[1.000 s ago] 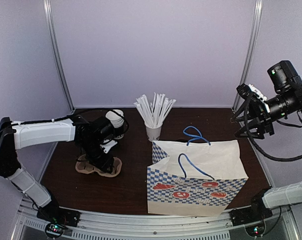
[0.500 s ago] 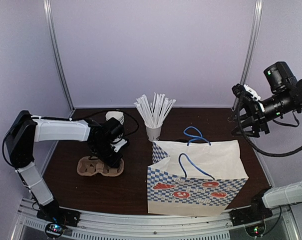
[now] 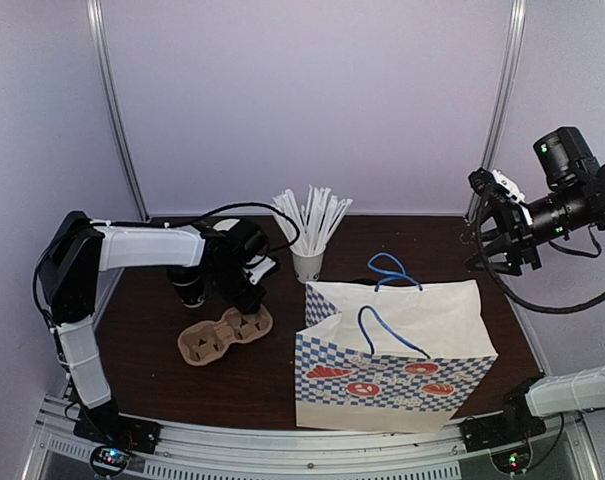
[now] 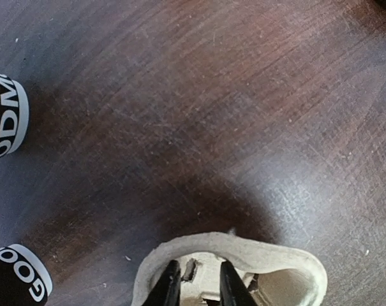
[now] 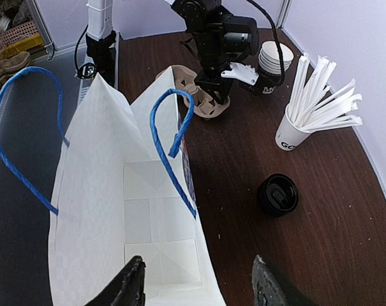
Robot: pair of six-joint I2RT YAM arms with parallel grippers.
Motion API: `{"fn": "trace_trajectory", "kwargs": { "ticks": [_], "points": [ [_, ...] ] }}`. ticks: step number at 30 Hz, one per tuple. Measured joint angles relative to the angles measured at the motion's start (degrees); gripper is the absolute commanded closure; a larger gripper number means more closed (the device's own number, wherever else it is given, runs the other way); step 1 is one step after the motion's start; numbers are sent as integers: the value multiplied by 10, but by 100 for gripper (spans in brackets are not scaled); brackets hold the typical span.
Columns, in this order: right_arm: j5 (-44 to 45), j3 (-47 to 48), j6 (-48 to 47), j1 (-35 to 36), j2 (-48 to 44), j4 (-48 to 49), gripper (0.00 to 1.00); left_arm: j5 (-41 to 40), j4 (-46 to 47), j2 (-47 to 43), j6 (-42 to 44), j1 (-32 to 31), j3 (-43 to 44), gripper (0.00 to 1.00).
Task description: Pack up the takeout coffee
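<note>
The takeout coffee (image 5: 277, 194), a black cup with a black lid seen from above, stands on the table beside the open white paper bag (image 5: 97, 191). In the top view it is hidden behind the bag (image 3: 422, 320). My left gripper (image 3: 244, 298) is partly open at the brown cardboard cup carrier (image 3: 207, 340), left of the bag. In the left wrist view the gripper's fingers stand apart over the carrier behind its rim (image 4: 269, 255). My right gripper (image 5: 199, 271) is open and empty, high above the bag's mouth, and also shows in the top view (image 3: 487, 235).
A white cup of straws (image 3: 307, 262) stands behind the bag's left corner. A stack of black white-rimmed cups (image 5: 272, 60) stands behind my left arm; parts of it show at the left wrist view's edge (image 4: 4, 121). The bag has blue rope handles (image 5: 173, 127).
My left gripper has moved right and back, dragging the carrier toward the bag and turning it. The right arm has barely moved.
</note>
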Motion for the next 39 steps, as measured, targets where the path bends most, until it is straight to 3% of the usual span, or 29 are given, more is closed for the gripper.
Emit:
{"fn": "trace_trajectory", "kwargs": {
  "ticks": [4,8,13,27,39],
  "points": [
    [0,-10,0,-6,-8,1,43,5,-15,-29,3,-3,-12,52],
    [-3,-17,0,-10,-10,3,43,24,-43,-119,16,-8,-43,42],
    [-23,-23,0,-12,1,11,43,29,-90,-189,58,-10,-50,43],
    [-70,-29,0,-26,20,22,43,15,-156,-139,156,-10,-88,36],
    [-78,-43,0,-31,15,28,43,-6,-134,-99,163,3,-87,50]
  ]
}}
